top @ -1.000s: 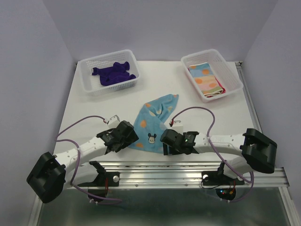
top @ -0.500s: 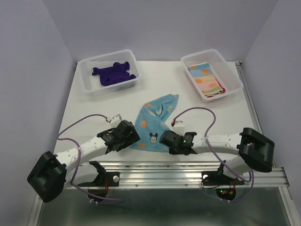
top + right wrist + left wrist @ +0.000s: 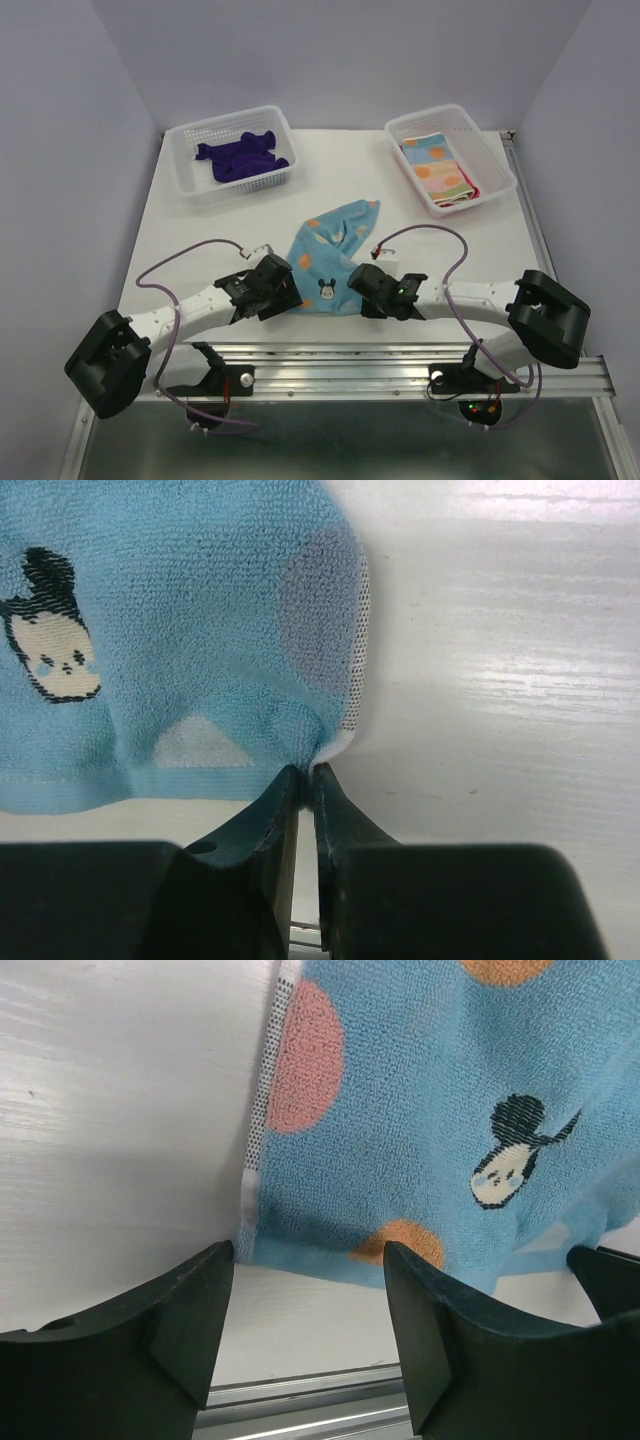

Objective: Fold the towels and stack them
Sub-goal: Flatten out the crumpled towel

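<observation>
**While the right claw pinches the spotted towel, the left claw stands spread**

Where the top view begins on the left, a dark purple towel (image 3: 240,157) lies crumpled in a white perforated basket (image 3: 245,190), far beyond the left claw (image 3: 286,298) and apart from it. This claw has its fingers (image 3: 190,1310) spread wide. The near hem of the light blue towel with orange spots (image 3: 325,255) lies flat on the white table (image 3: 200,240), just past their tips, with its corner beside the left finger.

The right claw (image 3: 356,288) is pressed together on the other near corner of this towel.

Far beyond the right claw, folded towels (image 3: 438,170) lie stacked in a second basket (image 3: 492,145).
</observation>
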Tool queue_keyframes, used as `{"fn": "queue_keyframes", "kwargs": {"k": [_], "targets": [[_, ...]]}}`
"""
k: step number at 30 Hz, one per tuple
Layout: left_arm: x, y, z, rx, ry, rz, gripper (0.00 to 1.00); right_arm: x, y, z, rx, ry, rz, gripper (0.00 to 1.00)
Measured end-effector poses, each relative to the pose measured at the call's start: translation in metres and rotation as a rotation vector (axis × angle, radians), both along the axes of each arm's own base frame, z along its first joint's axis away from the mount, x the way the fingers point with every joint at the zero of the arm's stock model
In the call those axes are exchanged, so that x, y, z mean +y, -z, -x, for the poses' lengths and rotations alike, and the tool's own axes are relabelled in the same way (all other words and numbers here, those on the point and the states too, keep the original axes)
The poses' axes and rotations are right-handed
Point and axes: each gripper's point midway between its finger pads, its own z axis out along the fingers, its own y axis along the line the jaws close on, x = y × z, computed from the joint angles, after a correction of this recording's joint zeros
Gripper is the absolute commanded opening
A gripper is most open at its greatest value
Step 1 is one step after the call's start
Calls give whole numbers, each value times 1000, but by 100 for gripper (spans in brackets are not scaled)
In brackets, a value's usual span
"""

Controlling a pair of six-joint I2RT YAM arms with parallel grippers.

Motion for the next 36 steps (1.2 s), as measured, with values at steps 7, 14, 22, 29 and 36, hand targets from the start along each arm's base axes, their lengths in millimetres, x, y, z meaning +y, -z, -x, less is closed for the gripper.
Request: {"fn": "queue_keyframes", "kwargs": {"k": [7, 14, 22, 29, 36], "targets": [[-2, 5, -4, 17, 4, -44, 47, 1, 0, -5, 2, -12, -19, 12], [1, 8, -6, 21, -9, -76, 42, 0, 0, -5, 6, -17, -39, 12], [4, 10, -13, 26, -23, -133, 0, -8, -1, -4, 5, -13, -46, 12], [2, 9, -14, 21, 9, -150, 0, -8, -1, -4, 2, -34, -38, 5], [-23, -28, -13, -131, 115, -49, 0, -12, -16, -7, -44, -84, -34, 1]]}}
